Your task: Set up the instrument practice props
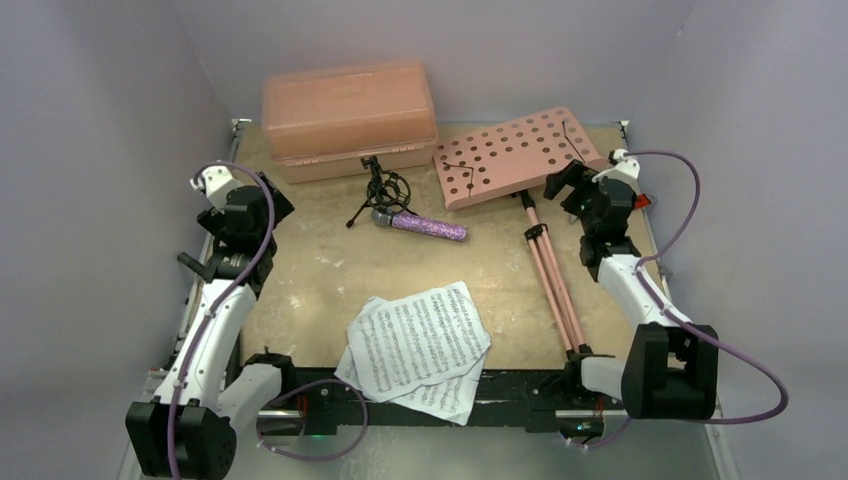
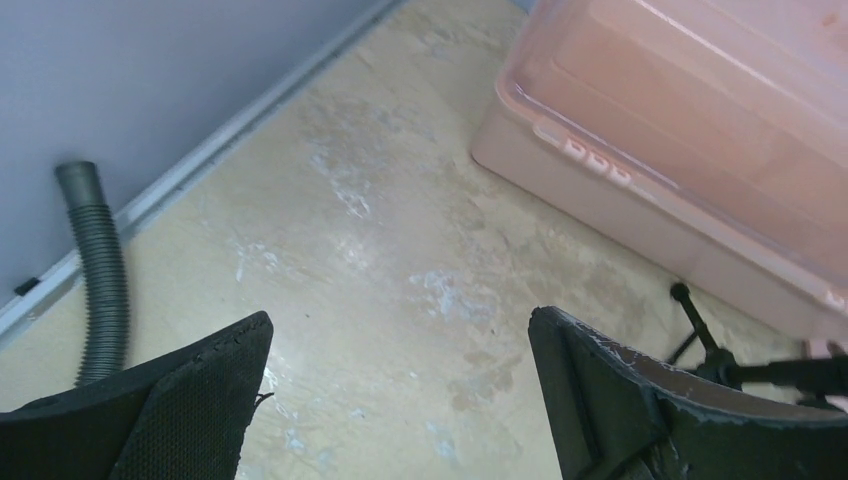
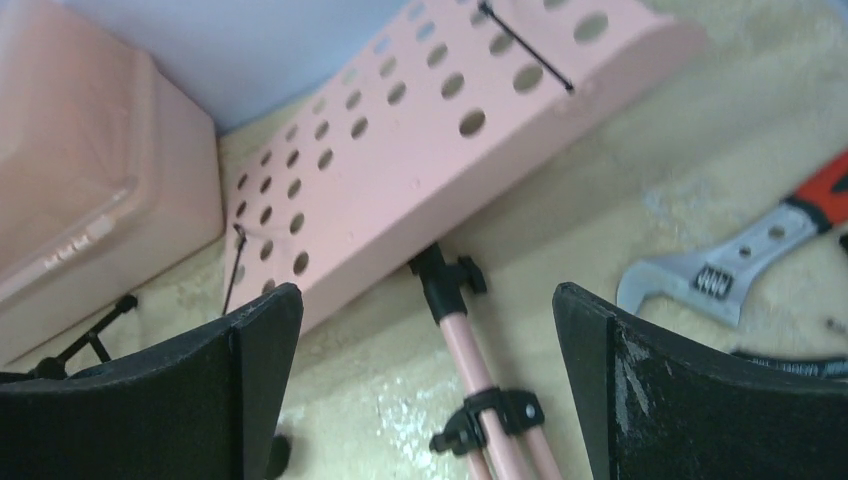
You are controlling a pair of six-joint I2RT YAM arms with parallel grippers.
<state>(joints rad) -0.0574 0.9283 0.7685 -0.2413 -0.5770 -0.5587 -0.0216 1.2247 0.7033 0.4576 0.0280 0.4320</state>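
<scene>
Only the top view takes in the white sheet-music pages point(image 1: 420, 345), a loose overlapping pile at the near edge of the surface point(image 1: 320, 270). It also shows the purple glitter microphone point(image 1: 430, 227) lying flat near the middle. The microphone's head is just beside the small black tripod mic stand point(image 1: 377, 188), which stands on its legs before the salmon-pink case point(image 1: 350, 115) at the far edge. The right wrist view alone shows a red-handled wrench point(image 3: 740, 265) clearly, near the pink music stand point(image 3: 440, 150). The stand's perforated desk lies tilted near the far right corner, with its legs folded together and pointing toward the near edge. The left wrist view adds a grey ribbed hose point(image 2: 100, 270) along the left edge. The left fingers point(image 2: 190, 400) and right fingers point(image 3: 240, 370) are spread wide, grasping nothing.
</scene>
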